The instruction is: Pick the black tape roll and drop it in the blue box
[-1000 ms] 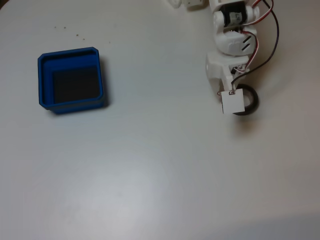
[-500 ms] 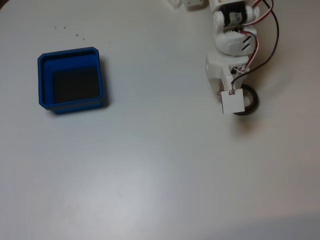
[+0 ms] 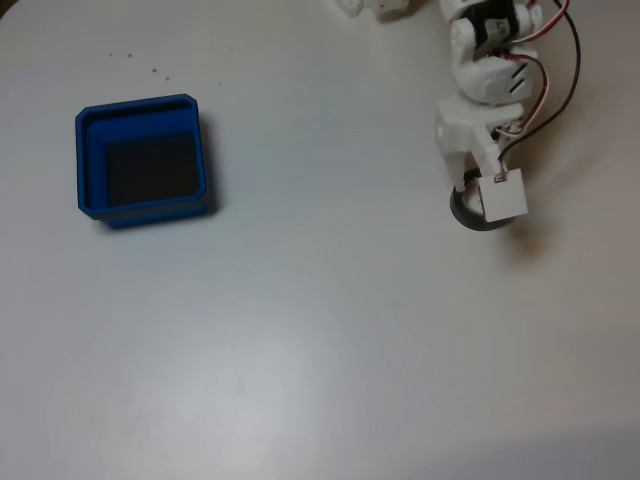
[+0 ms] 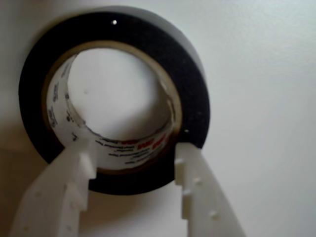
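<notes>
Soft even light, slight blur

Showing at upper right of the fixed view: white moulded arm (image 3: 487, 75), black motor block, red and black cables (image 3: 560, 70) looping beside it, small white square plate (image 3: 505, 196). Filling the wrist view's lower edge: white stepped fingers (image 4: 197, 192), dimpled.

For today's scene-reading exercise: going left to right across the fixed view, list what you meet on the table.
blue box → black tape roll → gripper, directly over the roll
</notes>
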Robot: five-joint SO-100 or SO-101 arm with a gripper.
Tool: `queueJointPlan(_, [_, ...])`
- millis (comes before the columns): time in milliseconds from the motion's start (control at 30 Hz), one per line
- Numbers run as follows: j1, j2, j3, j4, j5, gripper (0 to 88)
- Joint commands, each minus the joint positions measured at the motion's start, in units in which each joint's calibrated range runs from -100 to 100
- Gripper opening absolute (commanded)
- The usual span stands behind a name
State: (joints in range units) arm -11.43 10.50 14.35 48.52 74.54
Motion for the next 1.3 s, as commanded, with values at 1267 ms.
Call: queueJointPlan(1267, [2.49, -1.30, -4.20, 0.41, -0.03, 14.8])
